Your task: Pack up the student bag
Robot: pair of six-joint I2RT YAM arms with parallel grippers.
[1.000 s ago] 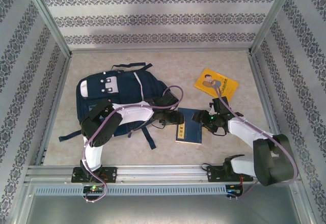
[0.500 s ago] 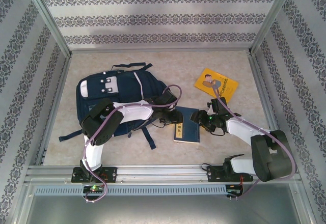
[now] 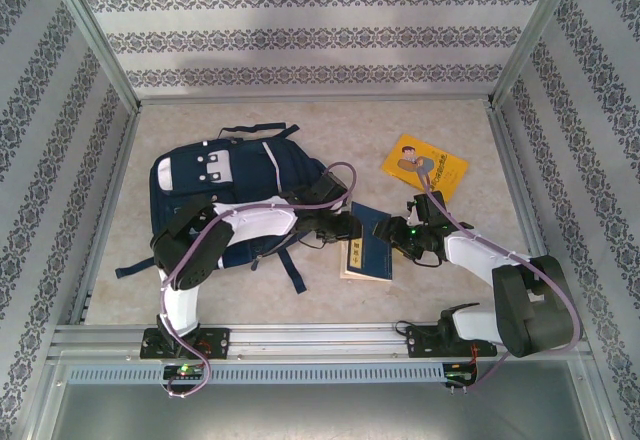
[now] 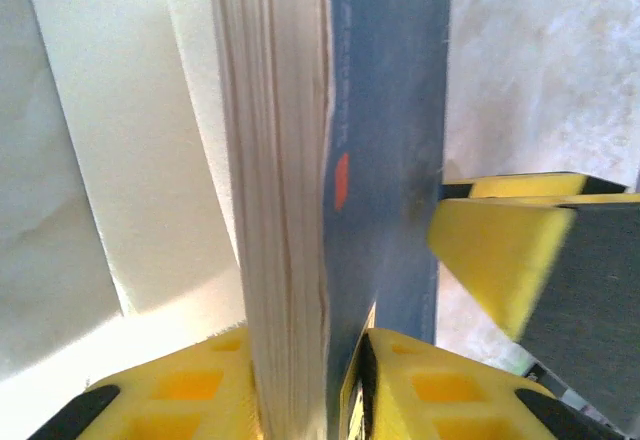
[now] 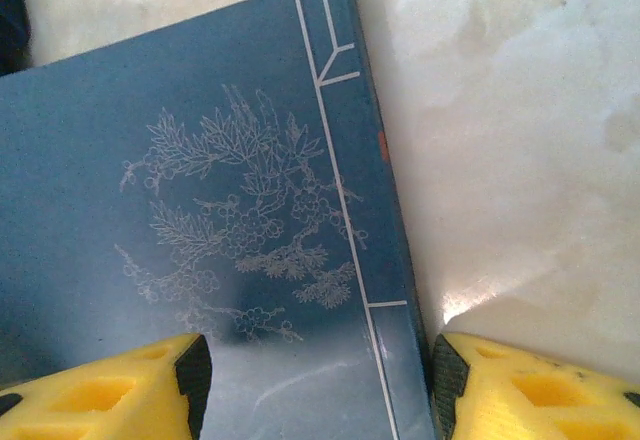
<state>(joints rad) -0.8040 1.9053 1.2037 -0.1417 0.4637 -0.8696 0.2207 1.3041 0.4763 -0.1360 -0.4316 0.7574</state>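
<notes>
The student bag (image 3: pixel 225 195), navy with grey-white patches, lies flat at the left of the table. A blue book (image 3: pixel 368 245) lies just right of it, its left edge raised. My left gripper (image 3: pixel 343 228) is shut on that edge. In the left wrist view the book stands edge-on, pale pages (image 4: pixel 280 210) and blue cover (image 4: pixel 385 110) squeezed in my left gripper (image 4: pixel 305 390). My right gripper (image 3: pixel 402 235) is open at the book's right side. In the right wrist view my right gripper (image 5: pixel 315 390) straddles the flowered cover (image 5: pixel 230 190) near its spine.
A yellow book (image 3: pixel 424 165) lies at the back right. Bag straps (image 3: pixel 292 268) trail toward the front edge. Aluminium frame rails (image 3: pixel 300 338) and patterned walls box in the table. The right gripper's yellow finger (image 4: pixel 500 250) shows close beside the book in the left wrist view.
My left gripper has closed on the blue book's left edge, and the book has tipped up and slid slightly left. The right gripper shifted a little left.
</notes>
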